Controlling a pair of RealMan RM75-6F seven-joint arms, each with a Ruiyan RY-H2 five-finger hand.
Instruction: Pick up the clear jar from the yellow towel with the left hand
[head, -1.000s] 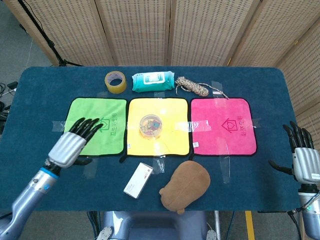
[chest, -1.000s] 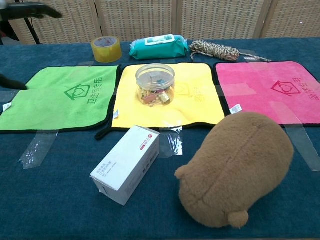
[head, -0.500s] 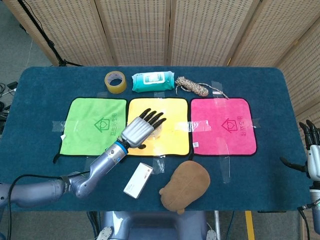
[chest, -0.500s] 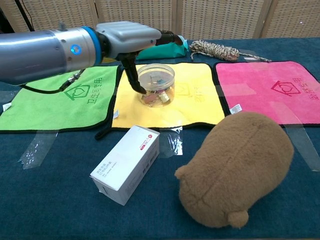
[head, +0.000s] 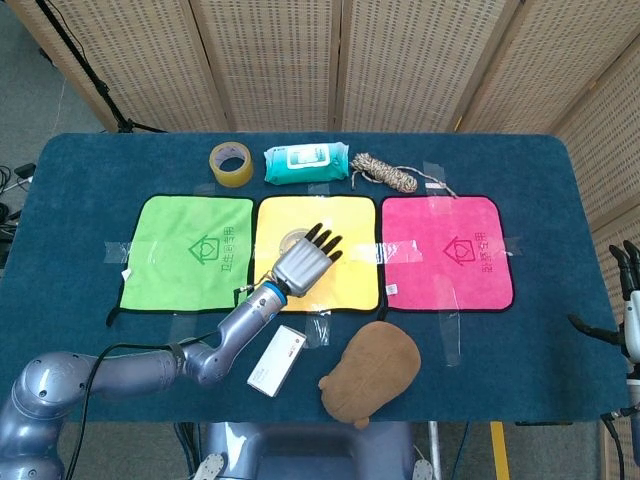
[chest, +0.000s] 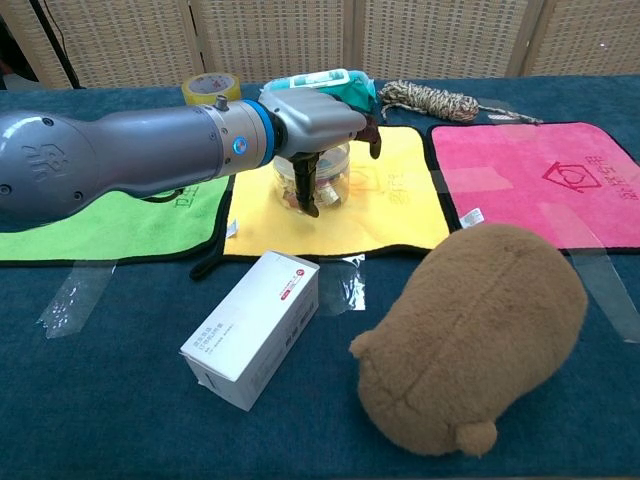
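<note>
Left hand (chest: 315, 125) positioned over the clear jar (chest: 330, 180), palm down, thumb hanging in front of the jar's near wall, other fingers reaching past the far side. Fingers (head: 322, 240) slightly fanned in the head view, not yet wrapped tight; contact with the glass cannot be confirmed from either view. No sign of a firm grip.

Jar resting upright on the yellow towel (chest: 400, 200), roughly at the towel's middle, small items visible inside. Not lifted.

Reach judged complete; closing around the jar and the lift remain. Closure likely needs thumb and fingers on opposite walls.

Around the towel: green towel (head: 180, 250) on one side, pink towel (head: 450, 250) on the other, all taped to the bench (head: 90, 170). White box (chest: 250, 325) and brown plush toy (chest: 480, 350) nearer the robot. Tape roll (head: 231, 163), wipes pack (head: 305, 163) and twine (head: 385, 173) behind.

Right hand (head: 630, 300) at the bench's edge, well apart, fingers spread, holding nothing.
</note>
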